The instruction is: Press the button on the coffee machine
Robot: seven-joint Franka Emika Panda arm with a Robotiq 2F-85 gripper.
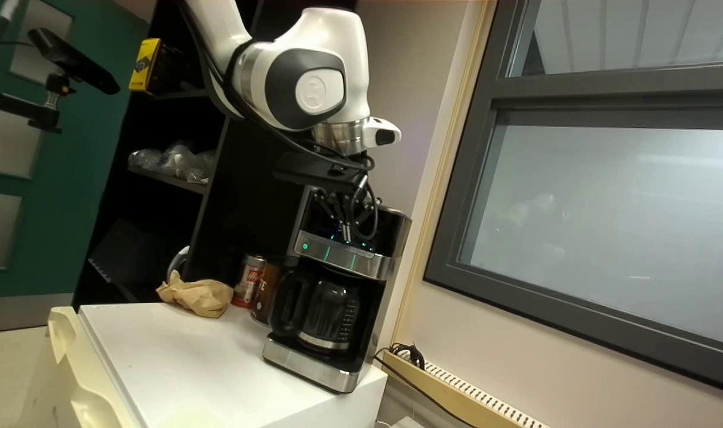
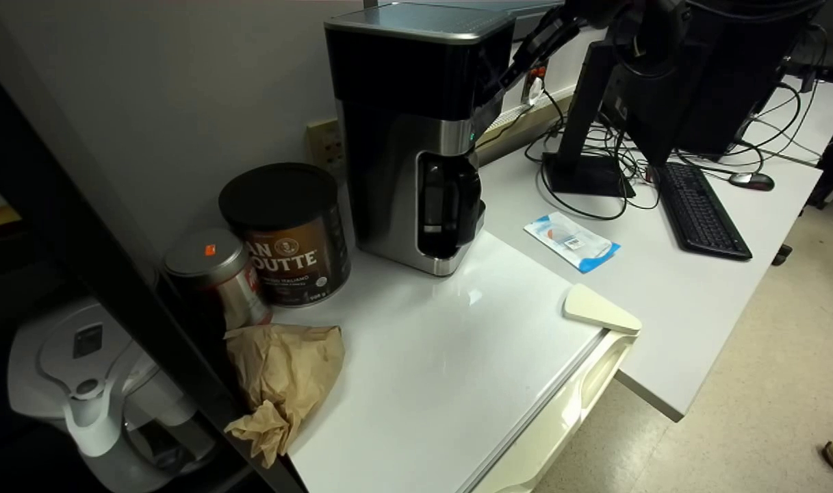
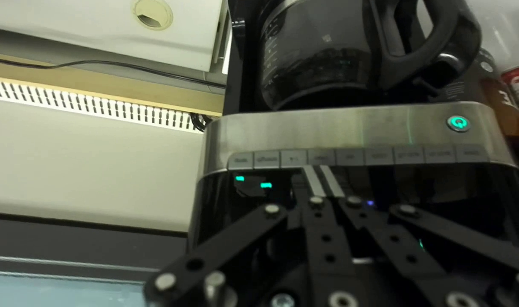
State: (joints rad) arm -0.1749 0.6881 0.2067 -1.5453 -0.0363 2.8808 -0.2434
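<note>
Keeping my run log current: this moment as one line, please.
gripper: shut, at button row | coffee machine: power light lit | button contact: unclear

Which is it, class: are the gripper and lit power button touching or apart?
Apart: in the wrist view, steel panel shows clearly between the gripper and the lit power button.

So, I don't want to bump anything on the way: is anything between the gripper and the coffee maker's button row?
In the wrist view, nothing visible stands between the gripper and the button row; whether they touch, I can't tell.
</note>
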